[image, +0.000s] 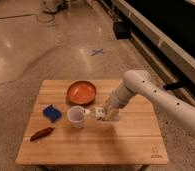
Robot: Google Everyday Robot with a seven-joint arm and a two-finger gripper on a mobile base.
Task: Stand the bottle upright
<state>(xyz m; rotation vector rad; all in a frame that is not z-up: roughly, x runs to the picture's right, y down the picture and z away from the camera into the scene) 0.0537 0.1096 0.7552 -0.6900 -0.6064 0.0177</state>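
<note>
The bottle [95,113] is small, pale and translucent, and is held tilted on its side above the wooden table [91,145]. Its white cap points left toward the white cup [76,116], close to the cup's right side. My gripper [110,114] is at the bottle's right end, well above the table. The white arm [156,97] comes in from the right. The gripper hides the far end of the bottle.
An orange bowl [82,91] sits behind the cup. A blue sponge-like block [52,112] lies to the cup's left and a red chili-shaped item [42,133] near the front left edge. A dark box [121,29] stands on the floor beyond.
</note>
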